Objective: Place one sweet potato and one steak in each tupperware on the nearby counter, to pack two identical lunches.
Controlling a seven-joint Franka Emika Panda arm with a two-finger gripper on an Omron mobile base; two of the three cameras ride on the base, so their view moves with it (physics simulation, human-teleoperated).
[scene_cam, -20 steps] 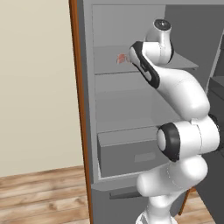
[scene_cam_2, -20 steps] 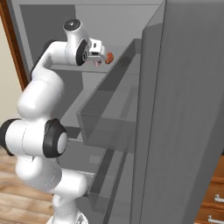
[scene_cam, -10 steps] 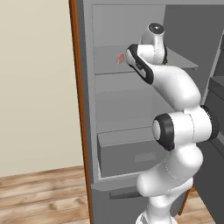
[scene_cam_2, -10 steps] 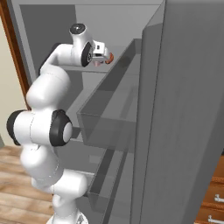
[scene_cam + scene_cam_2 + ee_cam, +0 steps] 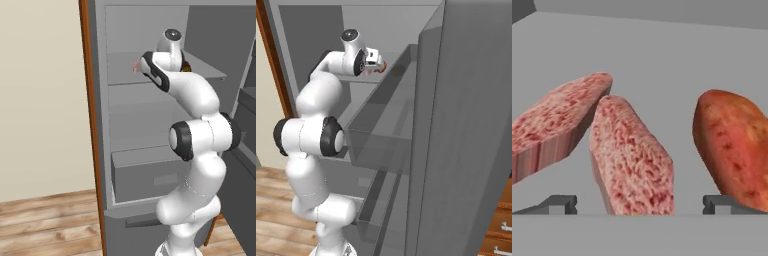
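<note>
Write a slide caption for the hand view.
Open gripper close before two steaks and an orange-red sweet potato.

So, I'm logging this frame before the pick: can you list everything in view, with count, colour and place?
steak: two, pale pink-red with lighter streaks, on the upper fridge shelf; in the hand view one sits between the fingertips, the other leans beside it.
sweet potato: one, orange-red, on the same shelf beside the steaks, by one fingertip in the hand view.
fridge: one, grey, open, with shelves and a lower drawer.
fridge door: one, grey, swung open, with door bins.
wooden floor: brown planks, below the fridge.
wall: cream, beside the fridge.
gripper: one, dark fingertips, open, at the upper shelf.
arm: one, white with dark joints, reaching into the fridge.
</note>
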